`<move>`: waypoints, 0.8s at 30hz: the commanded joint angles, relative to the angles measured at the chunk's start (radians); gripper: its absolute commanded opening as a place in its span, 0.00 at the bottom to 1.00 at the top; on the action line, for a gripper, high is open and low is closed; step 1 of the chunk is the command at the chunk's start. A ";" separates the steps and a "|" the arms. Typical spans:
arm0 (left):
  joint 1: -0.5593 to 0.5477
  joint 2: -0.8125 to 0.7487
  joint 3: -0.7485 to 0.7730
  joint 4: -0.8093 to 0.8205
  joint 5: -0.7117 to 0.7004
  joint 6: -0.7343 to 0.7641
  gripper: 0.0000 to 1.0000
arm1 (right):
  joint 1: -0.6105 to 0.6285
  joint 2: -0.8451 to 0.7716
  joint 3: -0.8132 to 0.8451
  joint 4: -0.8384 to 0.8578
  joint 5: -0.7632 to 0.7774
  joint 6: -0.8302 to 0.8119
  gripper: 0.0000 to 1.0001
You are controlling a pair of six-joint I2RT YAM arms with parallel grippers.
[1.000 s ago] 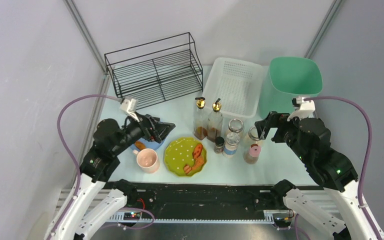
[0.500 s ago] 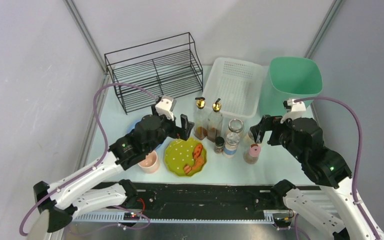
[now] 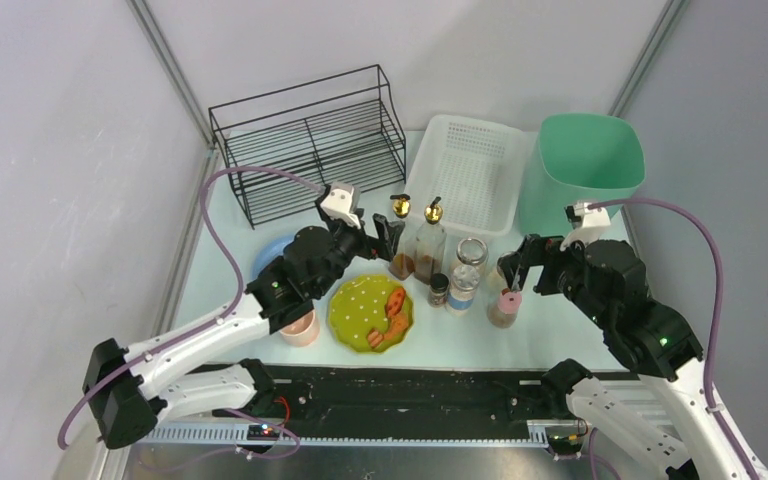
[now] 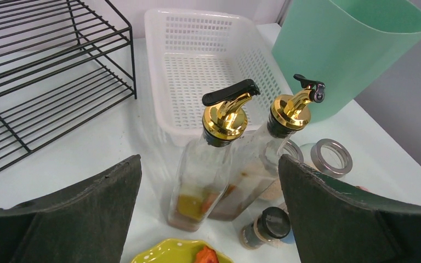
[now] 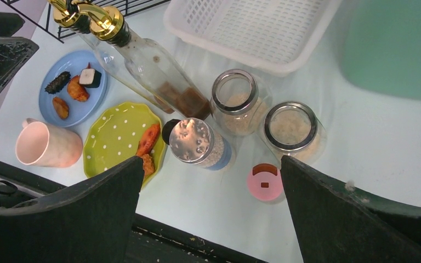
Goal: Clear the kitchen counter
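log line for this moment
left gripper: jaws open, at gold-spouted glass oil bottles | right gripper: jaws open, over pink-lidded spice jar | pale mint-green kitchen counter: not cleared

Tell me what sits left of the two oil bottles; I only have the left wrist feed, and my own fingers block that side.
Observer: A blue plate with a few food pieces lies there, left of the green plate.
Operator: Anything else beside it?
Observer: A pink mug stands upright, nearer the front edge than the blue plate.
Operator: And the right arm?
Observer: The right gripper is open above the pink-lidded jar.
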 commanded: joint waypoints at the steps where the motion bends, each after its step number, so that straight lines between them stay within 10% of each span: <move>1: -0.005 0.027 -0.022 0.154 0.023 0.016 0.98 | -0.005 -0.020 -0.011 0.041 -0.009 -0.001 1.00; 24: -0.004 0.262 0.028 0.325 -0.052 0.093 0.90 | -0.004 -0.045 -0.056 0.049 -0.057 -0.006 1.00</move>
